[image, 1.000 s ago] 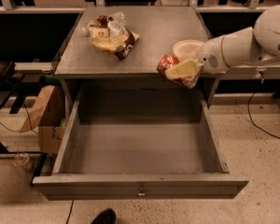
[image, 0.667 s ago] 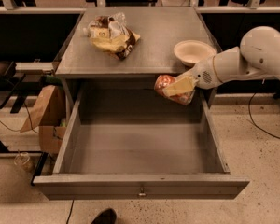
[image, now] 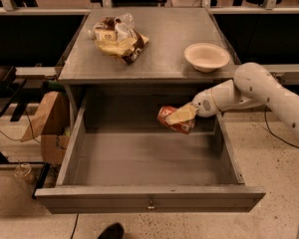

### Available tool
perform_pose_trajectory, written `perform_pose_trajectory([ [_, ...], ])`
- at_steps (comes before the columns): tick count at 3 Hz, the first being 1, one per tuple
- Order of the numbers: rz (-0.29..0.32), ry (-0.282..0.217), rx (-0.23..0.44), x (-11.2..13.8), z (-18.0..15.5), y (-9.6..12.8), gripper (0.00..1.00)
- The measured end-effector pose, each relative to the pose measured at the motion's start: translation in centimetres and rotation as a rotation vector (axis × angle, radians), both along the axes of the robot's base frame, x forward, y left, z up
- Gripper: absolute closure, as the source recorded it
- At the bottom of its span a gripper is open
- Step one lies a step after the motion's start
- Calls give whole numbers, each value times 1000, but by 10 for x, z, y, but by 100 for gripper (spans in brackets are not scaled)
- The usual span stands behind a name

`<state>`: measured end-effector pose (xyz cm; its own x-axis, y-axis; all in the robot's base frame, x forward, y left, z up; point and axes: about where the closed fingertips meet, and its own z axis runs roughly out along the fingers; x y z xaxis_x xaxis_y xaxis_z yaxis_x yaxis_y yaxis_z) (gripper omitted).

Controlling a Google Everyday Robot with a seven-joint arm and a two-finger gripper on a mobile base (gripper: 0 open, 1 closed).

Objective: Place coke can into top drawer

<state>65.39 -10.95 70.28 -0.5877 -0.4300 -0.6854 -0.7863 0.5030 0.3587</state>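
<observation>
The red coke can (image: 170, 120) lies tilted on its side in my gripper (image: 179, 117), held in the air over the back right part of the open top drawer (image: 149, 198). The gripper's pale fingers (image: 181, 114) are shut across the can. My white arm (image: 249, 91) reaches in from the right, below the tabletop edge. The drawer is a wide grey metal box pulled fully out, with a small knob (image: 150, 202) at the middle of its front panel. Nothing lies inside it.
On the grey cabinet top (image: 159, 49) lie yellow-and-brown snack bags (image: 117, 36) at the back left and a white bowl (image: 207, 56) at the right. A cardboard box (image: 47, 126) stands on the floor to the left.
My gripper has carried the can off the tabletop edge near the bowl, down and to the left, to below the top and over the open drawer.
</observation>
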Motion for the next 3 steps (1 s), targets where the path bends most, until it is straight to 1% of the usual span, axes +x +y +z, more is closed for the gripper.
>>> perform_pose_trajectory([
  [1,-1,88,28,0,-40,10,100],
  [2,-30,109,41,-2,-54,9,85],
  [3,-88,87,20,-7,-46,-5,55],
])
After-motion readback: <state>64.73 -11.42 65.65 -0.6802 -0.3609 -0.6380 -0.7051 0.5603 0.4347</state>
